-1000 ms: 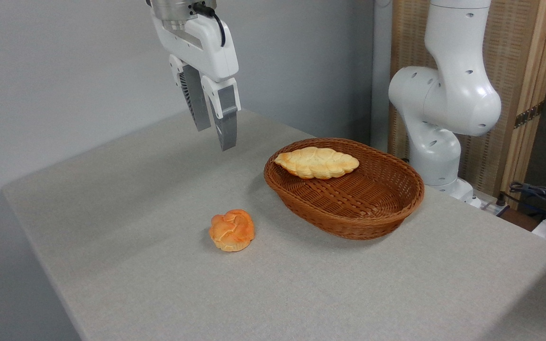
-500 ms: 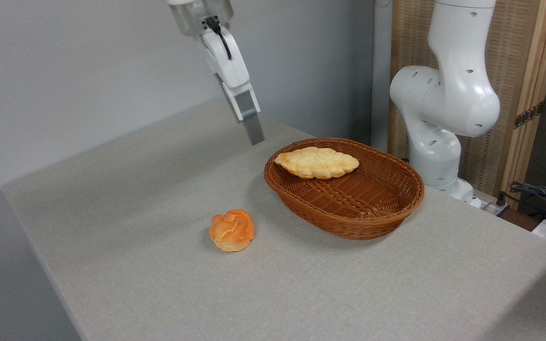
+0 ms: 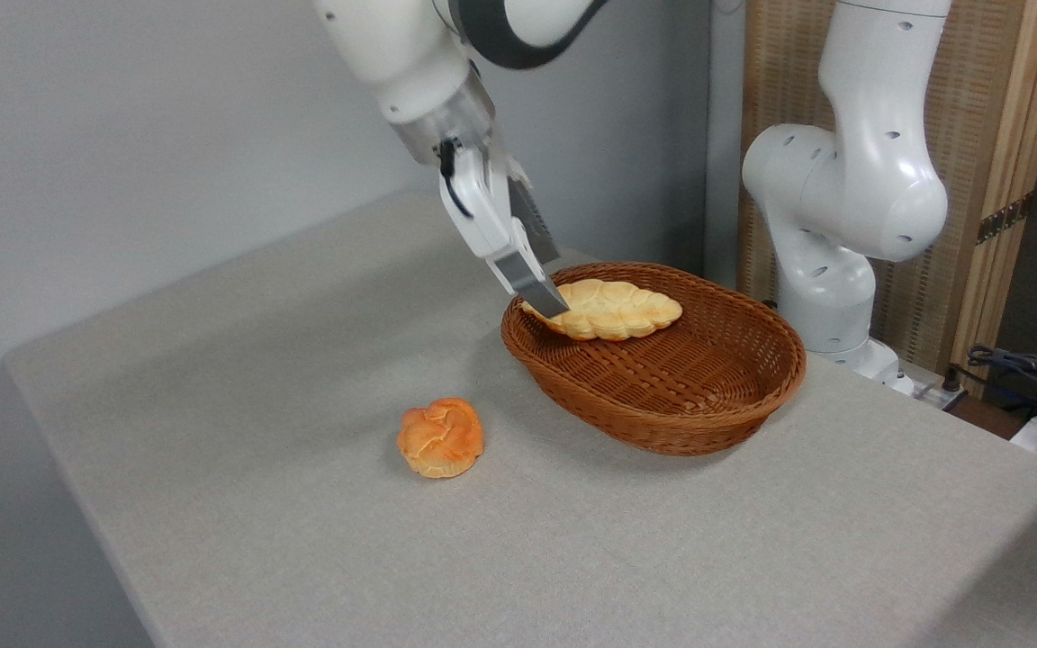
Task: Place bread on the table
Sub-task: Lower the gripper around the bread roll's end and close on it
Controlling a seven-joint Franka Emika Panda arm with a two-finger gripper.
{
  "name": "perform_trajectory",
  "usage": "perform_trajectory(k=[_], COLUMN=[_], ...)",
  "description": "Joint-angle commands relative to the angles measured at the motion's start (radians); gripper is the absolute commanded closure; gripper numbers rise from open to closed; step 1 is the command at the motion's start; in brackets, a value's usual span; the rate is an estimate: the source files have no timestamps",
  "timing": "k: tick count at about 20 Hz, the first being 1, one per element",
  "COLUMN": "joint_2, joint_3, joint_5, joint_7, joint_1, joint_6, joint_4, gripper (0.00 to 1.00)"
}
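The bread (image 3: 606, 309) lies in the wicker basket (image 3: 662, 396) on the tabletop (image 3: 302, 504). The pincer (image 3: 547, 300) tilts at its left tip; it is fully open. Best straddle the loaf's narrow width, clear of the rim. No writing is legible.

Bright, even light; soft shadows, sharp focus.

The arm (image 3: 410, 54) slants down-right, its pincer (image 3: 547, 286) seen edge-on, fingers tilted.
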Motion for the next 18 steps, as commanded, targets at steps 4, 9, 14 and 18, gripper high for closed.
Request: perform_trajectory(k=[4, 9, 14, 18], joint_2=[-0.034, -0.034, -0.027, -0.020], joint_3=[0.017, 0.017, 0.017, 0.017], joint_5=[0.003, -0.010, -0.011, -0.016], joint_7=[0.090, 0.090, 0.089, 0.087], joint_1=[-0.062, -0.091, -0.119, -0.120], joint_6=[0.010, 0.010, 0.043, 0.054], joint_4=[-0.118, -0.158, -0.193, -0.198], gripper=[0.00, 0.00, 0.00, 0.00])
